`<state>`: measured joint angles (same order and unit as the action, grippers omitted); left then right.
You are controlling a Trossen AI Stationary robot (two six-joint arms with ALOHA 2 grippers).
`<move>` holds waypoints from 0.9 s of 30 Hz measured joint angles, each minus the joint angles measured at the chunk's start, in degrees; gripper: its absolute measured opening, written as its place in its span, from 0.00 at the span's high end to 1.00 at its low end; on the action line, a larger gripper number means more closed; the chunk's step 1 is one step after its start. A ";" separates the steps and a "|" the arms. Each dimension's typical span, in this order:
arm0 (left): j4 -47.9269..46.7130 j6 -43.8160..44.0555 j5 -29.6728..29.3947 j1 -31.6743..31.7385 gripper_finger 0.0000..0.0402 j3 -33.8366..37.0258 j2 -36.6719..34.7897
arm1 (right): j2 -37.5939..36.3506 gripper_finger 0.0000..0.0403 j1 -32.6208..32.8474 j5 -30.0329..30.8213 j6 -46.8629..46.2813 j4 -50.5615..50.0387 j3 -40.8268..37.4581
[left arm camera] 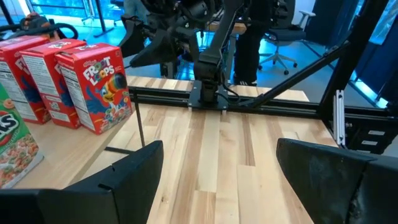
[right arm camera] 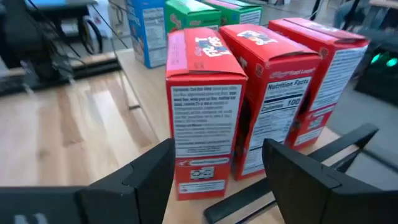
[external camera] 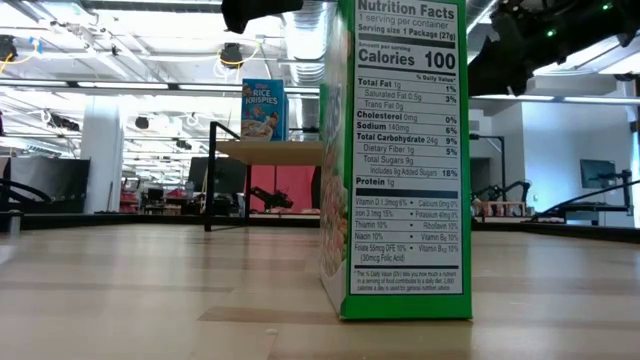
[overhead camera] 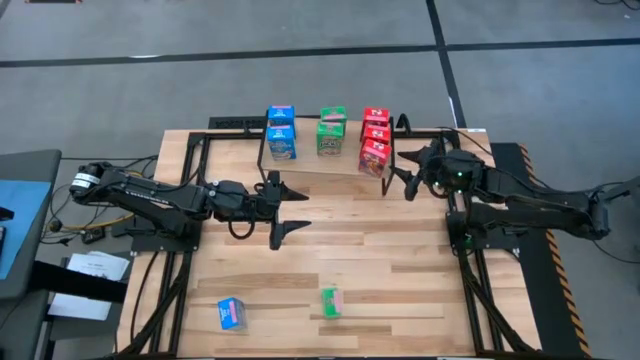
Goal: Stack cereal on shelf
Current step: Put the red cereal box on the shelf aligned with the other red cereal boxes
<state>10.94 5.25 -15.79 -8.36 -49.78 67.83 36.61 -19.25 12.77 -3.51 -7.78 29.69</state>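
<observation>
The shelf (overhead camera: 308,162) stands at the table's far middle. It bears two blue cereal boxes (overhead camera: 281,140), two green ones (overhead camera: 331,138) and three red ones (overhead camera: 375,140) in rows, all upright on their bottoms. A loose blue box (overhead camera: 232,314) and a loose green box (overhead camera: 332,301) rest on the table near its front edge; the green one (external camera: 400,160) fills the low view. My right gripper (overhead camera: 398,175) is open just right of the nearest red box (right arm camera: 205,112), both fingers on that side of it. My left gripper (overhead camera: 297,208) hovers open at the table's middle.
Black frame rails (overhead camera: 240,125) run along the table's far and side edges. The bare wooden tabletop (overhead camera: 370,250) lies open between the shelf and the two loose boxes. A dark side table (overhead camera: 25,200) stands off the left edge.
</observation>
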 joint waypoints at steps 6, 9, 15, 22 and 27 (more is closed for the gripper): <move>0.00 0.11 -0.01 0.00 0.24 0.00 0.00 | -1.07 0.34 3.95 -1.06 -7.31 -0.81 0.00; 0.02 0.13 0.00 0.00 0.24 0.00 0.00 | -0.37 0.34 6.98 -1.10 -8.68 -0.59 0.00; 0.02 0.13 -0.01 -0.02 0.24 0.00 0.00 | 3.47 0.34 12.03 -0.97 -8.67 4.68 0.00; 0.02 0.14 -0.01 -0.01 0.24 0.00 0.00 | 10.04 0.34 12.78 -0.83 -7.10 11.22 0.00; 0.02 0.13 -0.01 0.00 0.24 0.00 0.00 | 13.15 0.34 12.77 -0.53 -6.99 11.66 0.01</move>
<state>10.96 5.39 -15.79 -8.36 -49.78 67.83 49.76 -6.48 12.24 -10.50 3.88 29.71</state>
